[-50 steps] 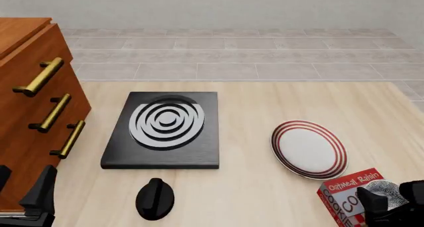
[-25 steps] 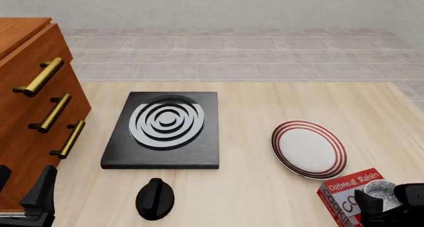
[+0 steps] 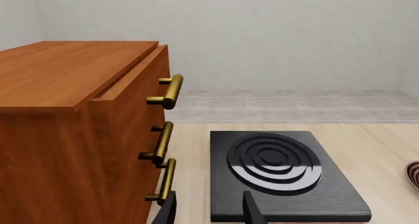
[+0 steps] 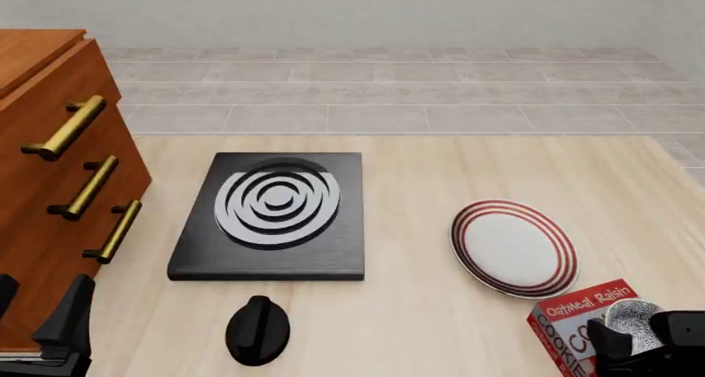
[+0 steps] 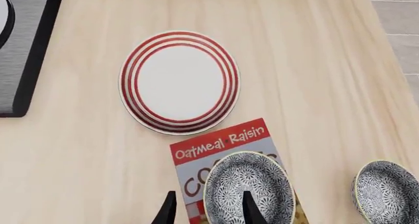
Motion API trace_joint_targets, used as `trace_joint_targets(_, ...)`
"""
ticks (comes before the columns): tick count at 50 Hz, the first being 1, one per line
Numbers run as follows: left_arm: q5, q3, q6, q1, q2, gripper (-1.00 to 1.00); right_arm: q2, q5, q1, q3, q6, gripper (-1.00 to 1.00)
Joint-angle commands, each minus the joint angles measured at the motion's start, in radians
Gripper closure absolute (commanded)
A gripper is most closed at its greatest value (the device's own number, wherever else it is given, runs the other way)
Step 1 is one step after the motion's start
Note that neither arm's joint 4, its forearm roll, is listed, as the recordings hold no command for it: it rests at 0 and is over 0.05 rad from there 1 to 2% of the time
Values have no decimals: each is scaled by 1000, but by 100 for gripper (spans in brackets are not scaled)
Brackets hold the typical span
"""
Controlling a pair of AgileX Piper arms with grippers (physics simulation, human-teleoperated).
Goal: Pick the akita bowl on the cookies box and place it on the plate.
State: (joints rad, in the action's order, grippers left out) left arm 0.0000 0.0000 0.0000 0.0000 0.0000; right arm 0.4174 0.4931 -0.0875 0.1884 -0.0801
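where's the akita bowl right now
In the front view the akita bowl sits on the cookies box at the table's near right corner, just nearer than the plate, with the right gripper over its rim.

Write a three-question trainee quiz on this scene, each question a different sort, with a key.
1. True or false: the akita bowl sits on the cookies box.
2. Multiple choice: what lies on the table beside the box, apart from it? A) a second patterned bowl B) a fork C) a mug
3. Fill in: the plate has concentric ____ rings around its rim.

Key:
1. True. In the right wrist view the right gripper has one finger over the bowl's inside and one outside its rim, not closed on it.
2. A.
3. Red.
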Motion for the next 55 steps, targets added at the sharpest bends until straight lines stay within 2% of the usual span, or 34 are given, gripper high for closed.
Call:
trace_joint_targets(1,0,0,0,0,0,-100,24,-50,-9,-29,4,-100)
trace_joint_targets(34,0,0,0,0,0,-100,181,-269,10,-116,46,-100)
trace_joint_targets(55,0,0,0,0,0,-100,237,-350,9,-151,62,-100)
